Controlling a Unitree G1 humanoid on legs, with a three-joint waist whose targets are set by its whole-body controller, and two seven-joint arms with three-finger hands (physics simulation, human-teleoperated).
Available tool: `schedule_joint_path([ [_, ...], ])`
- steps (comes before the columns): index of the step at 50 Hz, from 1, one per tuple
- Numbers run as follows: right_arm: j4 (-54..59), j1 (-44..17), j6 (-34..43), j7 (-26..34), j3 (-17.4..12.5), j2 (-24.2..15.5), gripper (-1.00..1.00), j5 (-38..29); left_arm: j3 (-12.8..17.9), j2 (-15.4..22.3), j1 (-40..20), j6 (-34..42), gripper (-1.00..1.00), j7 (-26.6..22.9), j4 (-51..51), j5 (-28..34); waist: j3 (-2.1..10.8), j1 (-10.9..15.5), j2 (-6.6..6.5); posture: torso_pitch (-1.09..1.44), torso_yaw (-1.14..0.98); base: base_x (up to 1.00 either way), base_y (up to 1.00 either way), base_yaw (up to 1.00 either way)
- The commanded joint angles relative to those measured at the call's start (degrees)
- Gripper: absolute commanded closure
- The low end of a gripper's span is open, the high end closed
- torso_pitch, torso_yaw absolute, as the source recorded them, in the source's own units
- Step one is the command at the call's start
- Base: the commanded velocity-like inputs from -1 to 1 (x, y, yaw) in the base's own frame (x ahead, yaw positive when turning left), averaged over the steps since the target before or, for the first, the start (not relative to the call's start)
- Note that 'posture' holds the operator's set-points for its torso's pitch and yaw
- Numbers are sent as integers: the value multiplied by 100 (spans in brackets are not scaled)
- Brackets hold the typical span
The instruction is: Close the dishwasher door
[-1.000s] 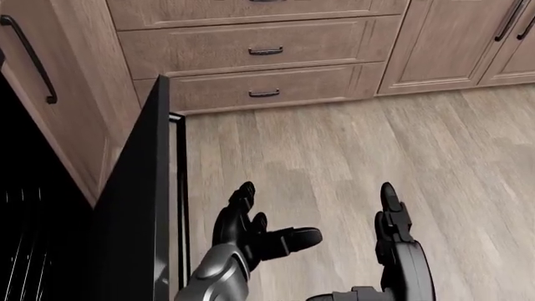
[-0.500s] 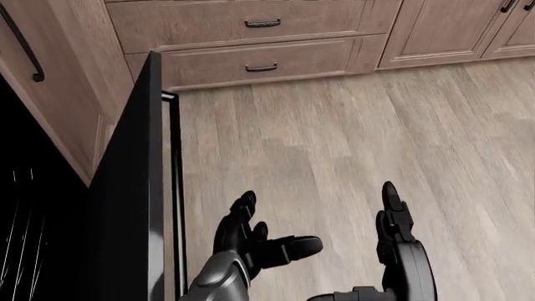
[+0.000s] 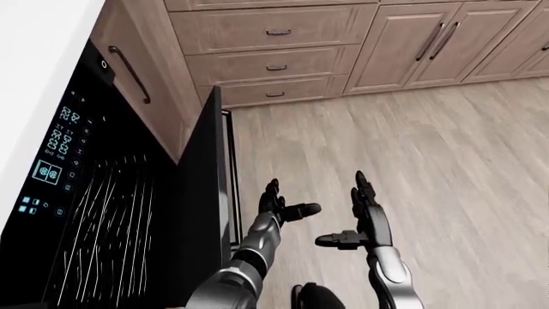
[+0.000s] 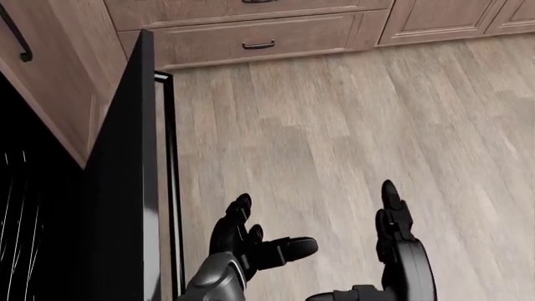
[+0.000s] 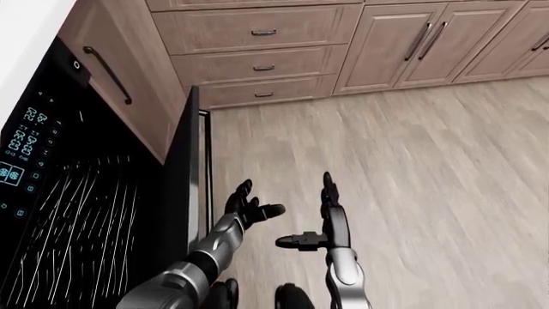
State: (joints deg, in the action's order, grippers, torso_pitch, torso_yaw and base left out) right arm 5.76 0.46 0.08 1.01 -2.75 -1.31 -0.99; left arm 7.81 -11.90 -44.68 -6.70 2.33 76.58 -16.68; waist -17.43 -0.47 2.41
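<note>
**Dishwasher door stands open to the left of both spread hands**

At the far left of the left-eye view a white counter (image 3: 34, 71) edge runs down the frame, and under it sits the dishwasher's black control strip (image 3: 53, 154) with lit blue symbols. Below that the dark interior (image 3: 111, 238) shows thin pale rack wires. All of this lies well to the left of the left hand.

The dishwasher door (image 3: 204, 193) is open, seen edge-on as a tall black slab with a thin dark bar along its right side. It stands just to the left of the left hand (image 3: 276, 207), near it; whether forearm and door touch cannot be told. The left hand hangs over the wood floor (image 3: 429, 161) with its fingers spread, thumb pointing right, gripping nothing.

To the right of it, apart from it and at about the same height in the view, is the right hand (image 3: 360, 215). Its fingers point toward the top of the view and its thumb sticks out left; it too is spread and holds nothing.

Above both hands in the view runs a row of wooden drawers (image 3: 275, 64) with small dark handles, and further right, above and right of the right hand, are cabinet doors (image 3: 420, 42) with long dark handles. A tall wooden panel (image 3: 137, 71) with a dark bar handle stands up and left of the left hand, beside the dishwasher opening.
</note>
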Motion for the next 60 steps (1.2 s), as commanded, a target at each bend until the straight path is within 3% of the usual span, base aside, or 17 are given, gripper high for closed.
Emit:
schedule_joint_path([
  [1,-206,-59,-171,-7,-10,-19,-100,1,-10,-34,-144,-61,-100,-45,-142,6,167,1,22,63,0,0,0,0],
  [13,-123,-105,-187,-9,-10,-25,-100,2,90,23,-171,-102,-100,-88,-88,-27,29,-9,13,65,0,0,0,0],
  [28,-194,-62,-185,-7,-22,-27,-100,12,394,148,-329,633,-100,78,-3,-397,-84,-21,-5,64,0,0,0,0],
  [35,-278,-16,-160,2,-36,-29,-100,25,505,224,-468,697,-100,932,42,-511,-101,-33,-17,64,0,0,0,0],
  [43,-319,-1,-148,11,-34,-24,-100,28,659,378,-477,269,-100,2566,118,-321,-116,-60,-34,64,0,0,0,0],
  [49,-345,4,-136,18,-37,-24,-100,35,813,451,-480,177,-100,2810,129,-349,-130,-86,-20,64,0,0,0,0],
  [55,-269,-41,-161,8,-20,-19,-100,21,864,532,-478,-57,-100,3372,144,-283,-129,-123,9,64,0,0,0,0],
  [60,-250,-47,-167,11,-19,-21,-100,27,890,557,-495,-88,-100,3410,140,-282,-151,-147,33,64,0,0,0,0],
])
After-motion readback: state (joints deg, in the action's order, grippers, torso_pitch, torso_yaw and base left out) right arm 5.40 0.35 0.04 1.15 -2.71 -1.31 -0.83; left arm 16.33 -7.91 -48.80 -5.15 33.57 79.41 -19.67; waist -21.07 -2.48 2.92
